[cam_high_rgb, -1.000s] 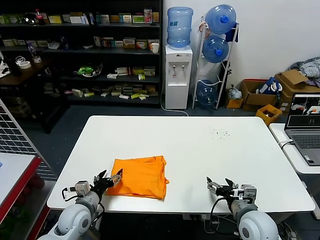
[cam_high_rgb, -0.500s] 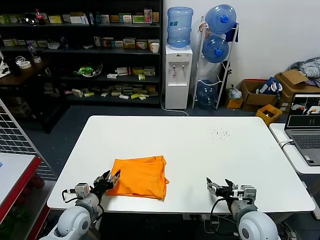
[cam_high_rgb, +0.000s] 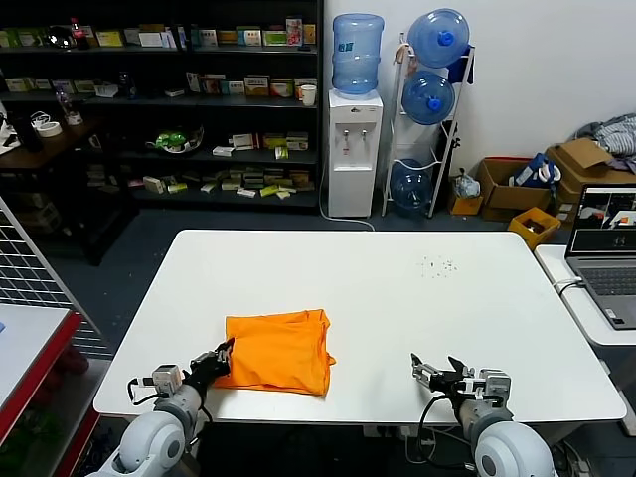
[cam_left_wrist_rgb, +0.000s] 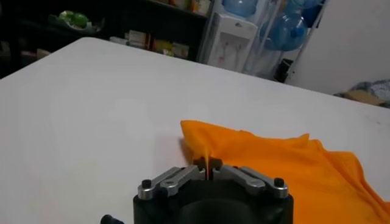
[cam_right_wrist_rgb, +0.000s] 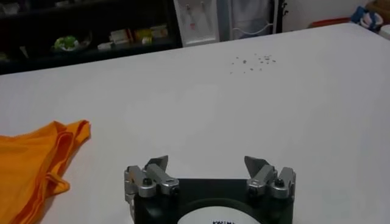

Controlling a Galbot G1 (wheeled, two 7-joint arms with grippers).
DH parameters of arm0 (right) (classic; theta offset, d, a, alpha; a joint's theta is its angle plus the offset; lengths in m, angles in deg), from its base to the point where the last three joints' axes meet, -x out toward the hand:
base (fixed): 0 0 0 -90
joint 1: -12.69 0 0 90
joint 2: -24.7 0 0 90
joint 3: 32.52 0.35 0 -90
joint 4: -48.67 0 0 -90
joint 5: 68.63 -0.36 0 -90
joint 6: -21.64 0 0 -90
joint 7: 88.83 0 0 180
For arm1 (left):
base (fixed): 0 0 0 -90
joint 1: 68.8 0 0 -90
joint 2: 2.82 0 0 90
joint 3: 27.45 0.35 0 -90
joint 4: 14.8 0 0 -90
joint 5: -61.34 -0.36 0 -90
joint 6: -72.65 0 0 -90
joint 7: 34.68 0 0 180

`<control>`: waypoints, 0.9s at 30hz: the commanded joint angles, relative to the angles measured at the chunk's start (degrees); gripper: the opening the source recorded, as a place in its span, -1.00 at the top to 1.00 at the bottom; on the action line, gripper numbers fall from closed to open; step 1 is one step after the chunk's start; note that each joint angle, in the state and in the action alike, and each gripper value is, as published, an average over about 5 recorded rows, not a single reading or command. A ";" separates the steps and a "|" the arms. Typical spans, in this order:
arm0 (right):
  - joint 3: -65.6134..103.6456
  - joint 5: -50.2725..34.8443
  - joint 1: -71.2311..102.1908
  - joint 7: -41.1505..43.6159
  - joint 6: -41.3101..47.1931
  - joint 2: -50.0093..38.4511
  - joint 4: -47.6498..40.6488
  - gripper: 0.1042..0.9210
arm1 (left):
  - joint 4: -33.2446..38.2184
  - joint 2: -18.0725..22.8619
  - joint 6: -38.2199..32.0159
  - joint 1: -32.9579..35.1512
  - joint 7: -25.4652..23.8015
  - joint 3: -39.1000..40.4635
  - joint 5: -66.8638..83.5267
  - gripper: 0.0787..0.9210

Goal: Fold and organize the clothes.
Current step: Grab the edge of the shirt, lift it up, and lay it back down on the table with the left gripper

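Note:
The orange T-shirt (cam_high_rgb: 278,351) lies folded into a rough rectangle on the white table (cam_high_rgb: 397,288), near the front left. No lettering shows on the shirt. My left gripper (cam_high_rgb: 221,355) is at the middle of the shirt's left edge, shut on a thin fold of the orange fabric (cam_left_wrist_rgb: 208,163); the rest of the shirt (cam_left_wrist_rgb: 286,164) spreads beyond it. My right gripper (cam_high_rgb: 437,372) rests open and empty near the table's front edge, right of the shirt. In the right wrist view its fingers (cam_right_wrist_rgb: 155,167) stand wide apart over bare table, with the shirt's edge (cam_right_wrist_rgb: 36,155) off to one side.
A laptop (cam_high_rgb: 606,248) sits on a side table at the right. A water dispenser (cam_high_rgb: 355,129), bottle rack and stocked shelves (cam_high_rgb: 159,99) stand behind the table. Cardboard boxes (cam_high_rgb: 507,184) lie at the back right. Small specks (cam_high_rgb: 437,265) dot the tabletop.
My left gripper has closed from open onto the middle of the shirt's left edge and sunk slightly toward the table edge. The right arm has not moved.

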 commanded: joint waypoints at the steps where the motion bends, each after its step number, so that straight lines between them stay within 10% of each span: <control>1: 0.05 0.01 -0.03 -0.01 -0.06 -0.05 0.11 -0.76 | 8.17 -0.51 0.85 1.10 3.84 -1.02 -1.86 0.96; 13: 0.06 -0.27 -0.55 0.18 -0.35 -0.89 0.31 -0.76 | 23.48 -11.77 9.56 5.16 12.63 -9.63 0.72 0.96; 27: -0.08 -0.04 -0.62 0.94 -1.42 -1.40 0.33 -0.76 | 9.45 -27.33 9.92 5.38 11.05 -20.30 11.11 0.96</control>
